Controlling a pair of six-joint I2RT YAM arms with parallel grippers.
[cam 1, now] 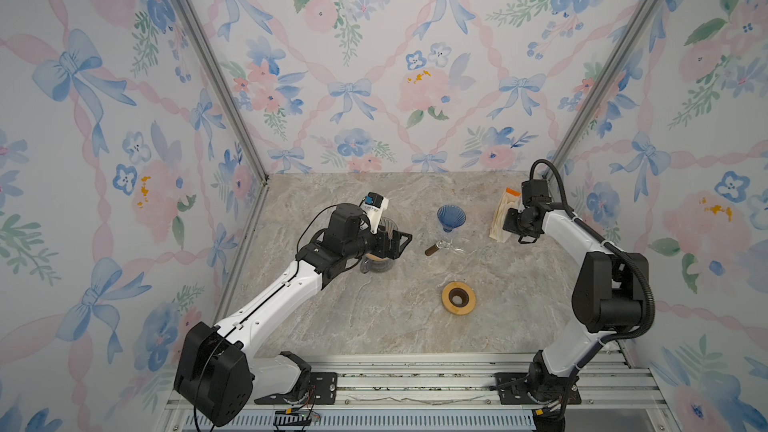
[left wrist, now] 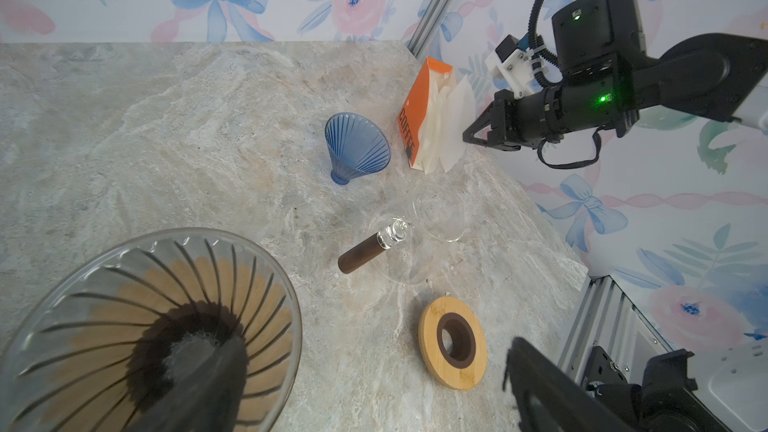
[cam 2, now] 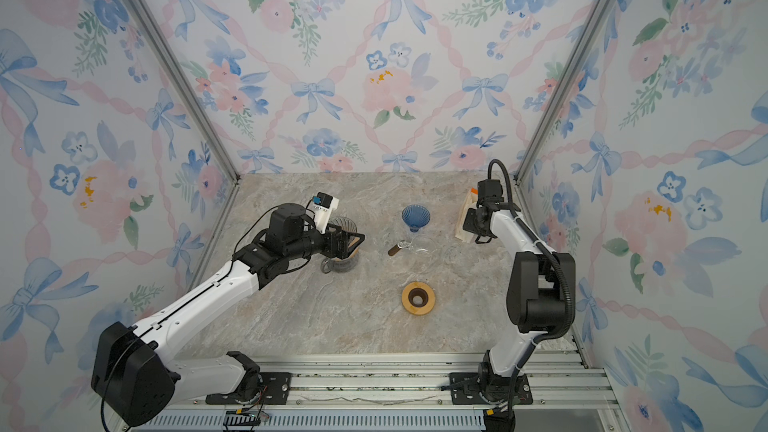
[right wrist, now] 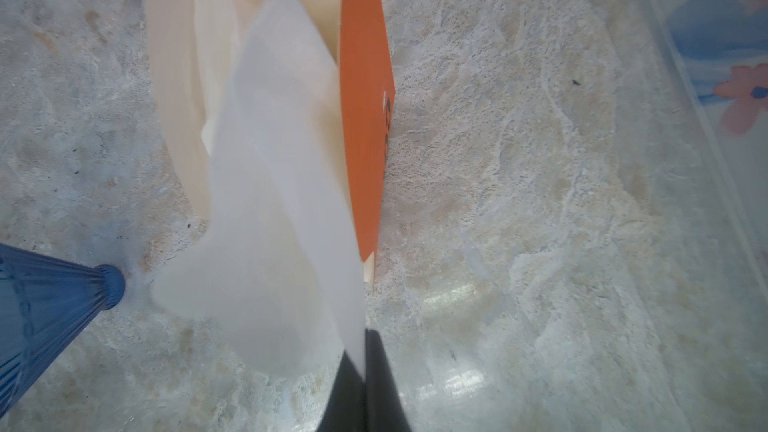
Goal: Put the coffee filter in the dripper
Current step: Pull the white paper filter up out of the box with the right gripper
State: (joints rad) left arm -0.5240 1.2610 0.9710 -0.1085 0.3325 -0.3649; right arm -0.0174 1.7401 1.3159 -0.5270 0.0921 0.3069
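Observation:
My right gripper is shut on the edge of a white paper coffee filter. The filter still reaches into the orange filter box at the back right of the table. In both top views the right gripper sits against that filter box. A blue ribbed cone dripper stands left of the box. My left gripper is open and hovers over a clear glass dripper. One finger is above the glass dripper's bowl, and nothing is between the fingers.
A glass piece with a dark wooden handle lies near the table's middle. A wooden ring with a dark hole lies nearer the front. The glass dripper sits on a glass carafe. Walls close in on both sides.

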